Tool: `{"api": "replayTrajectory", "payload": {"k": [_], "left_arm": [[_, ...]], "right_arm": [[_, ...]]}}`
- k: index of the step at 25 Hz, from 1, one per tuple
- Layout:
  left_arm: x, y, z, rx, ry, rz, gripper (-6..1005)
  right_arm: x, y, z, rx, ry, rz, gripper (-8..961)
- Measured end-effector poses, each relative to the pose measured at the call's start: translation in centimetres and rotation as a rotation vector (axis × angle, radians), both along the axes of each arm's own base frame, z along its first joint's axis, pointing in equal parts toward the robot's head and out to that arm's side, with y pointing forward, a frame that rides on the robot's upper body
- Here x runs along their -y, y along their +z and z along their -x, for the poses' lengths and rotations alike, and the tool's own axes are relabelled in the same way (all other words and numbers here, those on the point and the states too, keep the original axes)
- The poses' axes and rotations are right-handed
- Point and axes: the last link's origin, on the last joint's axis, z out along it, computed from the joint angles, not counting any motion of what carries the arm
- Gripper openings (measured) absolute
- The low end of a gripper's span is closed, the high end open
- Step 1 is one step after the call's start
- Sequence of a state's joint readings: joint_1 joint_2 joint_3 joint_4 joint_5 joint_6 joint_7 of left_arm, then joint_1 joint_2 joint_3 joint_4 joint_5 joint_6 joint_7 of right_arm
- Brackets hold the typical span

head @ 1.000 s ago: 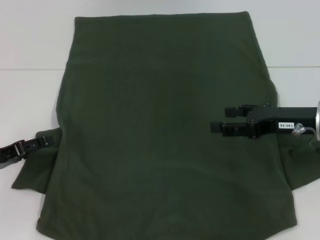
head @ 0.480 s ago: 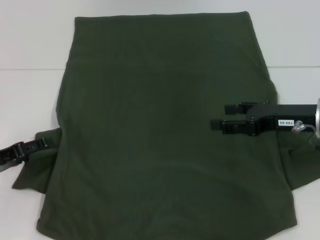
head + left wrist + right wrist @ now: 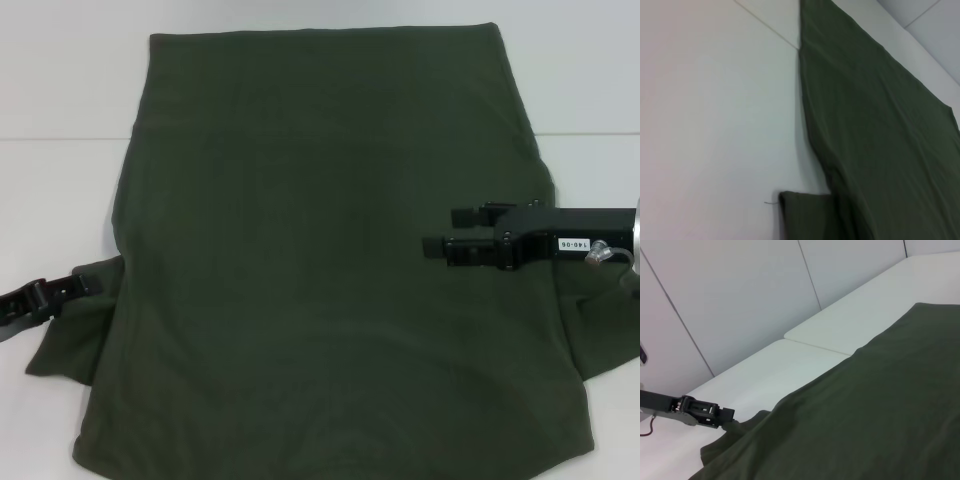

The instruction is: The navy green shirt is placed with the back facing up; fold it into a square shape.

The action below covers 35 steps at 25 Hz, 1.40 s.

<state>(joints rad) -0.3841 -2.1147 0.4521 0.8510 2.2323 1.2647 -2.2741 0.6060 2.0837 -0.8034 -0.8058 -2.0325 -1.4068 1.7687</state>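
Note:
The navy green shirt (image 3: 320,250) lies spread flat on the white table (image 3: 60,200), plain side up, filling most of the head view. My left gripper (image 3: 88,283) reaches in from the lower left and its tip meets the upper edge of the left sleeve (image 3: 70,335). The right wrist view shows that left gripper (image 3: 729,415) with the cloth rising up to its tip. My right gripper (image 3: 440,232) hovers over the shirt's right side, open, with nothing between its fingers. In the left wrist view the shirt (image 3: 880,125) and a sleeve corner (image 3: 805,217) show.
The right sleeve (image 3: 605,330) spreads out under my right arm. A seam in the tabletop (image 3: 60,138) runs across behind the shirt's upper part. Grey wall panels (image 3: 740,300) stand beyond the table.
My left gripper has stayed at the sleeve's edge. The right gripper has stayed in place, still open. The shirt's body lies as before.

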Motion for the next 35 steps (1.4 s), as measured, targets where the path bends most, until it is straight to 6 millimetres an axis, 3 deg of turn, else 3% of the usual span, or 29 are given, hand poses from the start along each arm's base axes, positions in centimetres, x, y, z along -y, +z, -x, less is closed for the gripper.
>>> {"api": "replayTrajectory", "payload": {"k": [7, 18, 24, 29, 35], "left_arm": [[0.0, 0.0, 0.1, -0.006, 0.003, 0.004, 486], [0.0, 0.0, 0.1, -0.010, 0.004, 0.006, 245], [-0.1, 0.0, 0.0, -0.012, 0.001, 0.008, 48], [-0.2, 0.4, 0.0, -0.016, -0.005, 0.004, -1], [-1.3, 3.0, -0.2, -0.102, 0.012, -0.001, 2]], "right_arm": [[-0.1, 0.1, 0.1, 0.001, 0.002, -0.002, 826], [-0.1, 0.1, 0.1, 0.000, 0.005, -0.005, 825], [-0.1, 0.1, 0.2, -0.001, 0.007, -0.005, 826], [-0.1, 0.0, 0.2, -0.002, 0.006, -0.003, 825], [0.0, 0.0, 0.1, -0.003, 0.003, -0.002, 825]]}}
